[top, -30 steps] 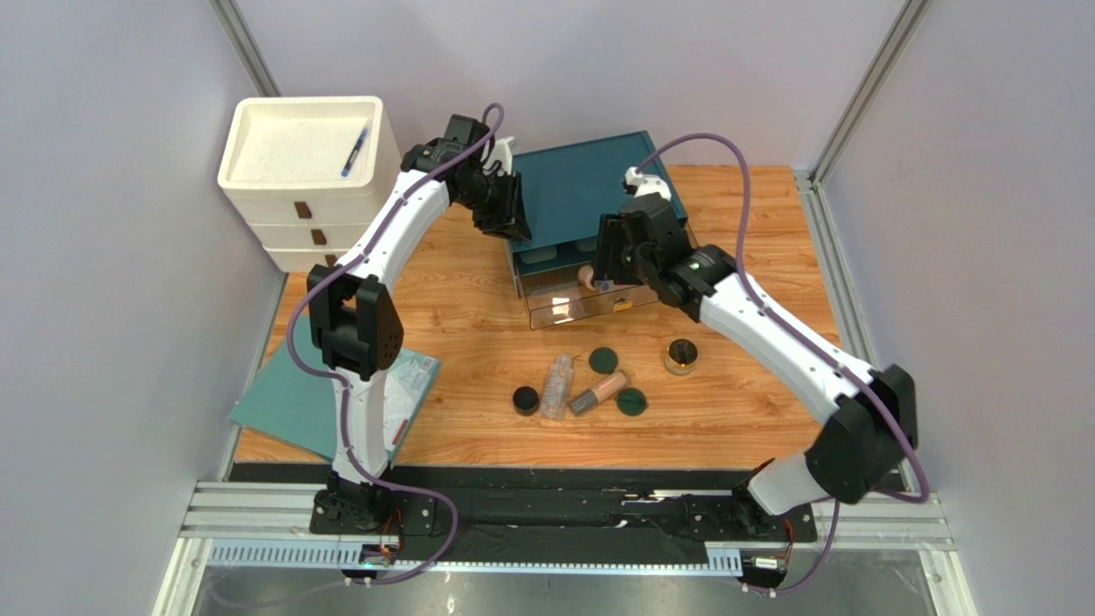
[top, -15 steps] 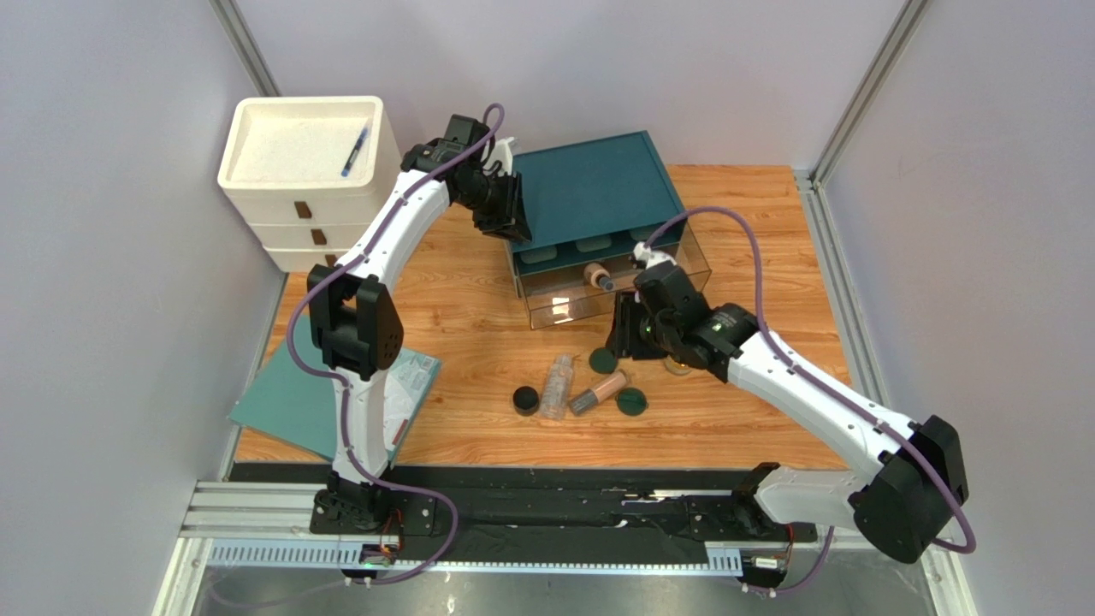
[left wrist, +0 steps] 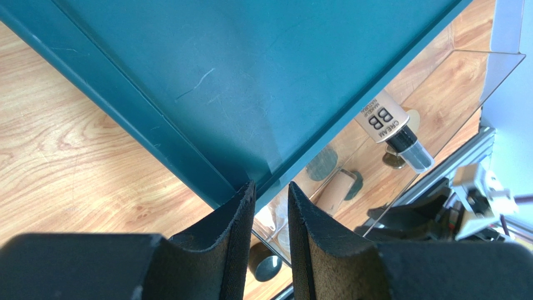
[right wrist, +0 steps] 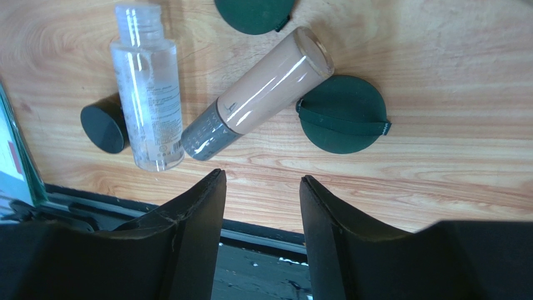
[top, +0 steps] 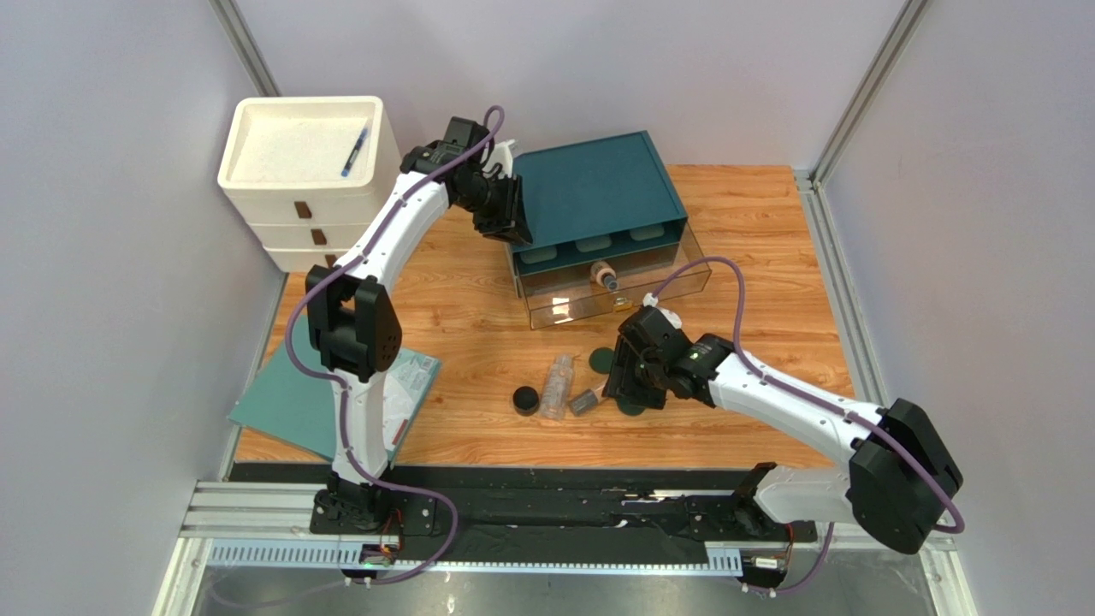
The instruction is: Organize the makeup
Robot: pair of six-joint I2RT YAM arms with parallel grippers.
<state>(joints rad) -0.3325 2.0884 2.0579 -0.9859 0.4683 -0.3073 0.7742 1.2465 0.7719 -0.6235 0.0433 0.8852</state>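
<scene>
I read right gripper [right wrist: 263,187] jaws wide, empty, over foundation tube [right wrist: 263,94] lying mid near edge. Tube likely light, rigid, slick, rolls; pinch mid-barrel. Left gripper [left wrist: 270,200] near-closed; cannot tell hold.

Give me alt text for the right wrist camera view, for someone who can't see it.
The open right gripper hovers over a wooden table, aimed at a tan foundation tube with a grey cap lying on its side. A clear plastic bottle and a black round jar lie left of it; two dark green discs lie nearby.
</scene>
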